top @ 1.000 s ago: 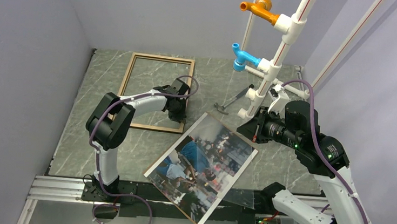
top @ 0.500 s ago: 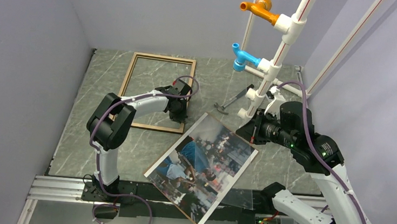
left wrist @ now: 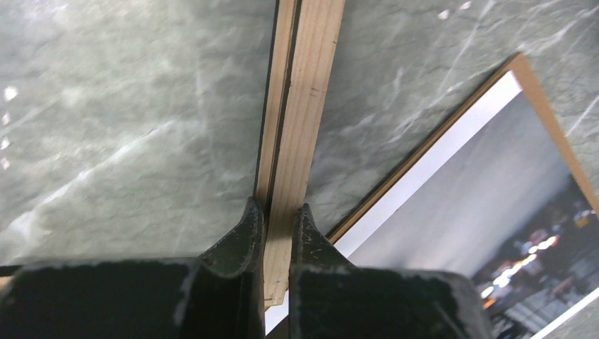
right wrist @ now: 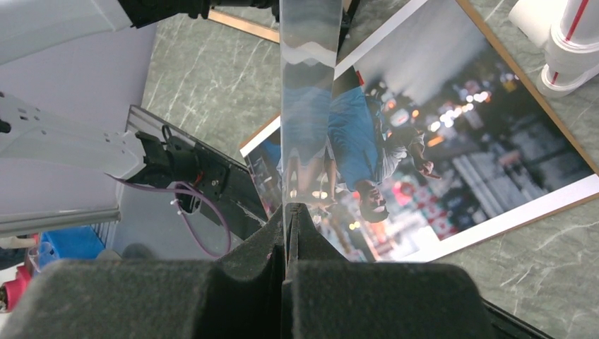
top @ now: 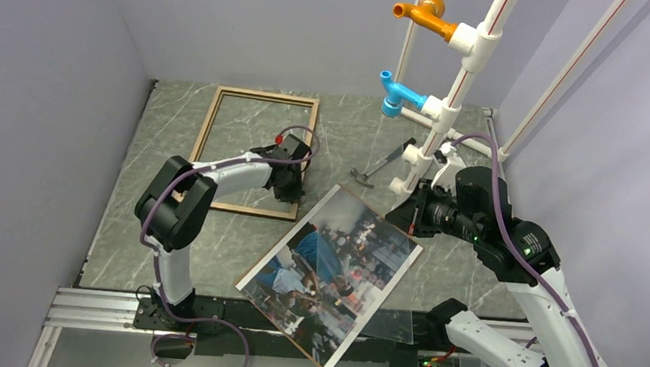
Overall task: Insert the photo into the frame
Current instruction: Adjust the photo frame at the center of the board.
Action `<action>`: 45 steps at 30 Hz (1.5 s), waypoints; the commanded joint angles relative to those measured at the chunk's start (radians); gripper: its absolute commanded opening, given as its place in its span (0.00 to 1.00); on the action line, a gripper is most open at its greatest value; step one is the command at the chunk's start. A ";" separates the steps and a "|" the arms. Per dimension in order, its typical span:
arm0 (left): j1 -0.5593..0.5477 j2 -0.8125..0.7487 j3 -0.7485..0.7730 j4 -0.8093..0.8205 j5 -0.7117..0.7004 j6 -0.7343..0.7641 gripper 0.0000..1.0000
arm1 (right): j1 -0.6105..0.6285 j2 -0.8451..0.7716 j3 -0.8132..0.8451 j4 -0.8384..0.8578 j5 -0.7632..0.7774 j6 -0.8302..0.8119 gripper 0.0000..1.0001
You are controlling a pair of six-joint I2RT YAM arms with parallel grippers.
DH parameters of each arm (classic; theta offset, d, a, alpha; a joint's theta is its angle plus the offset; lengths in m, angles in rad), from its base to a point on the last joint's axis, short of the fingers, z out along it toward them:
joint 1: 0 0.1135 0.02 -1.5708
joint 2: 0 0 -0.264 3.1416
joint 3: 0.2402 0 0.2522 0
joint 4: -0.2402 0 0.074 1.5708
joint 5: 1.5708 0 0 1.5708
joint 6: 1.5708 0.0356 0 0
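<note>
Nearest my bases lies the photo (top: 332,268), face up on the surface (top: 209,253), its near corner over the surface's edge and a brown backing board (left wrist: 544,120) showing under it. At the photo's far right corner my right pincer (right wrist: 289,212) is pressed together on a clear pane (right wrist: 307,106), held edge-on above the print. Just beyond the photo's far left edge my left pincer (left wrist: 277,212) pinches the near right rail of the frame (top: 258,95), which lies flat, wood side up, farther out than the photo. I judge the step to be positioning the frame while the pane waits; next the frame must come square to the photo without the rail slipping. Against a second ago, my left elbow has swung slightly away from the photo, my right wrist has edged toward it, and both grips are unchanged
</note>
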 commanded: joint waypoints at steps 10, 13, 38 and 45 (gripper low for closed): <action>0.003 -0.070 -0.079 0.032 0.009 -0.122 0.00 | 0.002 -0.016 -0.022 0.071 -0.010 0.019 0.00; 0.003 -0.072 -0.079 0.047 0.019 -0.140 0.00 | 0.003 -0.019 -0.026 0.069 -0.011 0.019 0.00; -0.013 -0.042 -0.011 0.147 0.141 -0.159 0.36 | 0.003 -0.020 -0.011 0.055 0.002 0.008 0.00; 0.013 -0.189 -0.089 0.207 0.181 -0.109 0.90 | 0.003 0.002 -0.019 0.095 -0.047 -0.001 0.00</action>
